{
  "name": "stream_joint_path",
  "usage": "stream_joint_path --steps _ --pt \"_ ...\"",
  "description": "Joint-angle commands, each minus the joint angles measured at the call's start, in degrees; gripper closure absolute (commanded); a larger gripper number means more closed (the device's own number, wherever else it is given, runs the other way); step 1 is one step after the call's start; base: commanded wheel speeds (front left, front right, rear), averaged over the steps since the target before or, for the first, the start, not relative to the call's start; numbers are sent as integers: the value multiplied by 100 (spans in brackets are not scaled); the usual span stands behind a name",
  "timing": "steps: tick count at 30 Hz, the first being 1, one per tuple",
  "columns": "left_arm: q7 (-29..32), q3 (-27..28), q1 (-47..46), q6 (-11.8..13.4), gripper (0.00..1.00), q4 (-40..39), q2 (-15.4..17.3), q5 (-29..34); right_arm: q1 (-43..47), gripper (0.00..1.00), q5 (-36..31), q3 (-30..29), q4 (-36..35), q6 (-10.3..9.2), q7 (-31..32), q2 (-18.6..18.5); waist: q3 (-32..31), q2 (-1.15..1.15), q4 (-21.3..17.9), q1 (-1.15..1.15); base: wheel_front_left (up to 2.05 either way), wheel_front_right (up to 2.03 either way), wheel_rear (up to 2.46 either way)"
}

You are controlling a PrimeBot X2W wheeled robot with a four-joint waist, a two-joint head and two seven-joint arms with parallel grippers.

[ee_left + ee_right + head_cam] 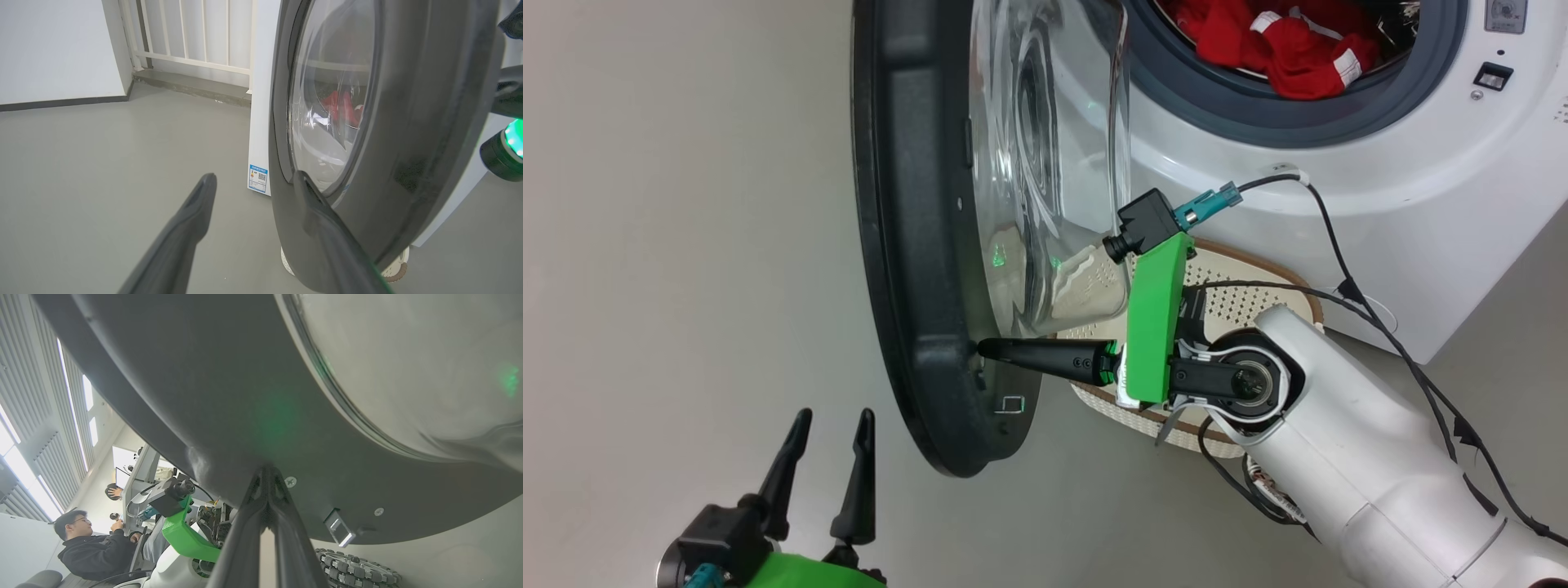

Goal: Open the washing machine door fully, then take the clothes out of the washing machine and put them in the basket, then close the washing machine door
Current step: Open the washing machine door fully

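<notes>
Room: grey floor (686,204) carrying the washing machine (1339,180); a pale wall and a white railing lie ahead of the left tool (255,175).
Door: the washing machine door (915,245) stands swung out, about square to the machine front and edge-on in the head view. It is judged part-open, not yet fully open.
State of right tool (988,349): fingers pressed together with nothing between them. The tip rests against the inner face of the black rim, low on the door (a small metal latch (1010,403) sits just beside the tip).
State of left tool: fingers spread, holding nothing. It sits on the outer side of the door, near the lower rim; contact cannot be confirmed.
Key relation: the door lies directly ahead of the right tool's tip, with the tool's long axis roughly square to the door face. A push along that axis should swing the door further from the machine. The right tool is the nearer one.
Hazard: the left tool lies on the side toward which the door would swing.
Load: the clothes (1282,49) lie in the drum, behind the right tool and well apart from both tools.
Receiver: the basket (1245,304) sits beside the machine front, under the right forearm.
</notes>
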Motion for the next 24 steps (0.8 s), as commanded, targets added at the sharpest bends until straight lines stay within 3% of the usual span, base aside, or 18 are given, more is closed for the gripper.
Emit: stream_joint_path --steps 1,7,9,10,11,24 --pt "-45 213 -51 38 0 -159 83 -16 -88 100 -11 32 -150 10 18 230 -10 0 -2 0 0 0 0" --pt "-45 171 -44 21 0 -120 83 15 -4 100 -57 -1 -195 10 -112 100 -86 0 -29 0 0 0 0" --pt "-45 148 -56 4 0 -77 83 24 65 62 -95 -23 -215 10 -212 10 -129 0 -42 0 0 0 0" --pt "-45 138 -62 -4 0 -54 83 32 108 50 -109 -27 -223 10 -251 -40 -153 0 -49 0 0 0 0" --pt "-45 130 -65 -12 0 -30 83 42 149 0 -132 -28 -236 10 -298 -94 -181 0 -57 0 0 0 0" --pt "-45 290 -5 -82 0 99 83 159 651 0 -441 69 -291 10 -1109 -646 -432 0 -452 0 0 0 0"
